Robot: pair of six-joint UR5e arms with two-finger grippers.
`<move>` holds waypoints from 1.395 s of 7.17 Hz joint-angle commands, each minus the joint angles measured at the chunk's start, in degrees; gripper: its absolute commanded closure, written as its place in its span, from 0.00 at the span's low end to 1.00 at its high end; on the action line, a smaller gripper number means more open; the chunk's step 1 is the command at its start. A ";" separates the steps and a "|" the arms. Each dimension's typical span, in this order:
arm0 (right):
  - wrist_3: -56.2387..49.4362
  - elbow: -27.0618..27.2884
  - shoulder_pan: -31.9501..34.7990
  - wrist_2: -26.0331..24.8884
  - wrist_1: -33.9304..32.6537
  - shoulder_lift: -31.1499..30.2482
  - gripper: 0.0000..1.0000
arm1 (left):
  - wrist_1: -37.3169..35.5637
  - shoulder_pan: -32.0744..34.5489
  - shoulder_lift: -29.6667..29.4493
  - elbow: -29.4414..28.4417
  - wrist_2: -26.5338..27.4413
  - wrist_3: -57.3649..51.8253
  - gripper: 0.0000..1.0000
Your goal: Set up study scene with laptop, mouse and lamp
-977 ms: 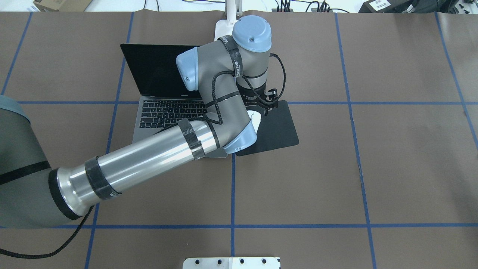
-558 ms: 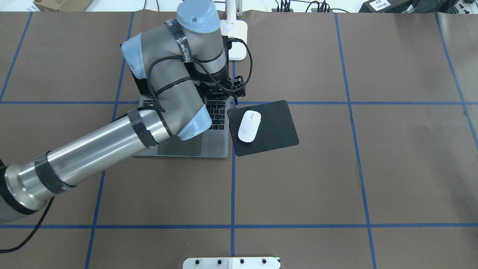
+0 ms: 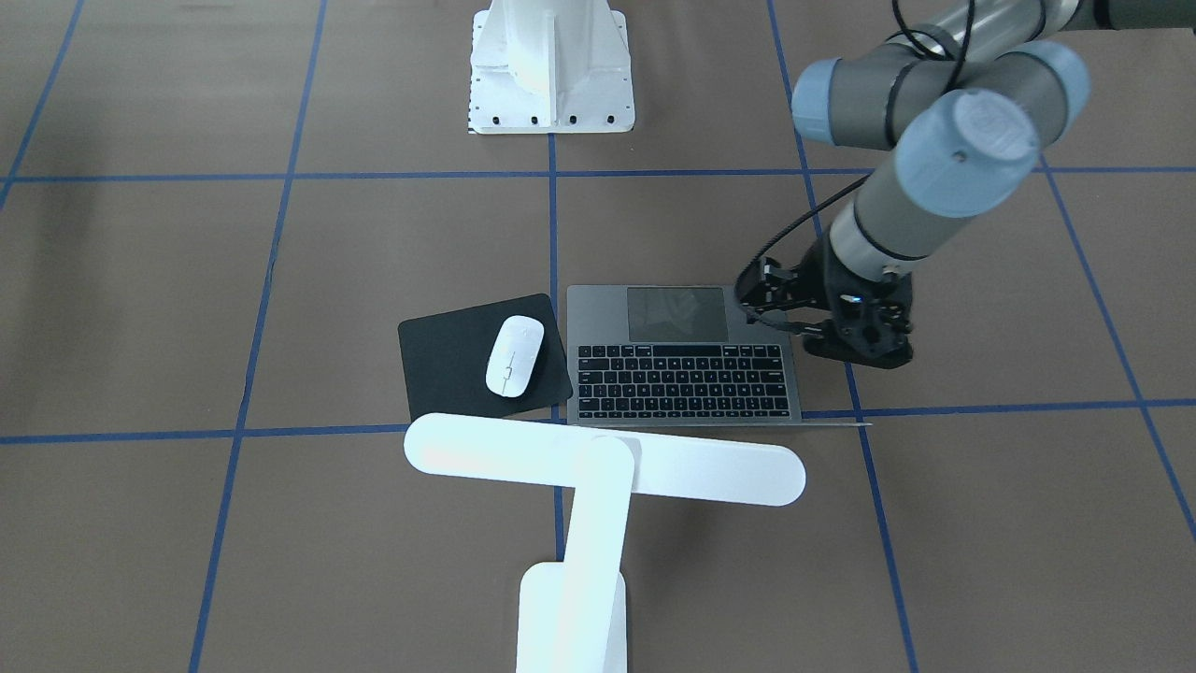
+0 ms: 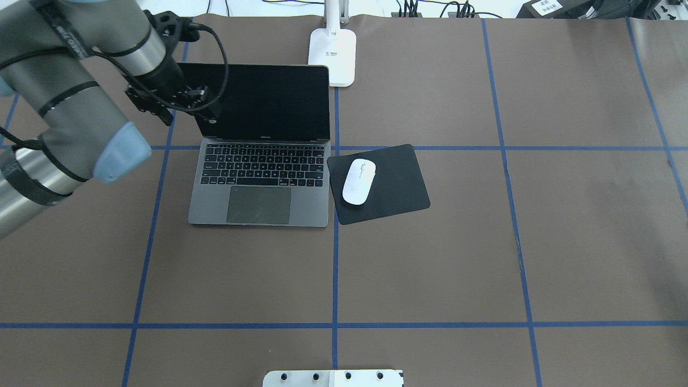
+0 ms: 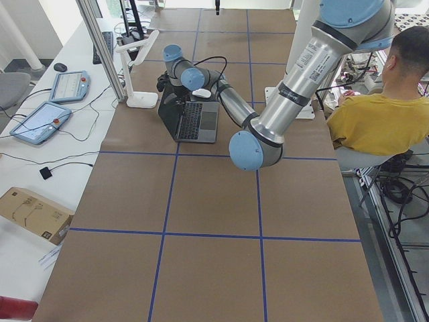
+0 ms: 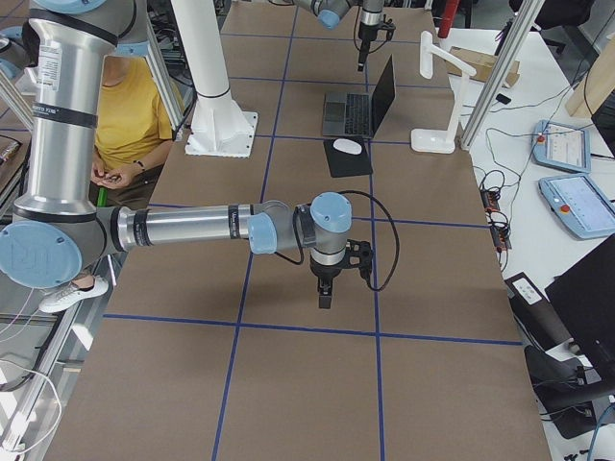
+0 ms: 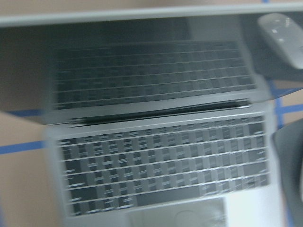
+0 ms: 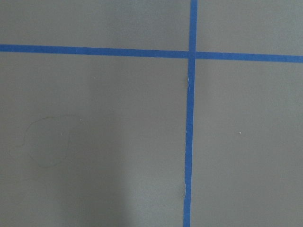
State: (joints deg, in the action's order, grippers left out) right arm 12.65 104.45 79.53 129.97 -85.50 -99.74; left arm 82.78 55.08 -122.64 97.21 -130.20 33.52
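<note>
The table (image 4: 484, 242) in front of you is brown paper gridded with blue tape. The laptop (image 4: 260, 177) sits open facing the robot, so its keys and trackpad are within reach. The mouse (image 4: 359, 181) lies on a black mat (image 4: 400, 183) touching the laptop's right edge, likely placed there for a right hand. The lamp (image 3: 603, 467) stands behind the screen's right end with its bar head clear of the lid. I judge all three to be in place. The left gripper (image 3: 855, 346) hangs just off the laptop's left side with nothing showing in it. You cannot tell whether it is wide or narrow. The right gripper (image 6: 326, 288) hangs over the paper, well apart from the laptop, mouse and lamp, and its spread cannot be read either.
</note>
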 commanded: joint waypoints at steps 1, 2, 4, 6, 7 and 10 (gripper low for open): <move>-0.70 0.67 1.76 0.10 0.16 0.25 0.00 | -4.38 10.35 7.82 2.63 -0.84 -19.19 0.00; -0.70 0.32 1.94 0.10 1.90 0.25 0.00 | -4.38 15.44 11.60 2.29 -0.93 -27.63 0.00; -0.79 0.32 1.95 0.89 4.99 0.07 0.00 | -4.38 24.24 19.07 1.76 -0.93 -39.70 0.00; -3.93 0.06 5.08 0.98 4.39 -0.19 0.00 | -3.51 30.85 24.88 0.27 -2.24 -43.17 0.00; -6.91 -0.64 6.42 0.90 4.21 -0.45 0.00 | -3.33 32.88 26.39 -1.31 -3.56 -46.58 0.00; -10.10 -4.16 10.29 1.42 4.56 -1.33 0.00 | -0.71 37.28 29.91 -4.39 -1.74 -54.59 0.00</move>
State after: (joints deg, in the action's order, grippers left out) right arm 3.73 101.25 88.80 131.24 -81.04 -100.51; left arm 80.16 90.94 -94.28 93.80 -133.26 -18.20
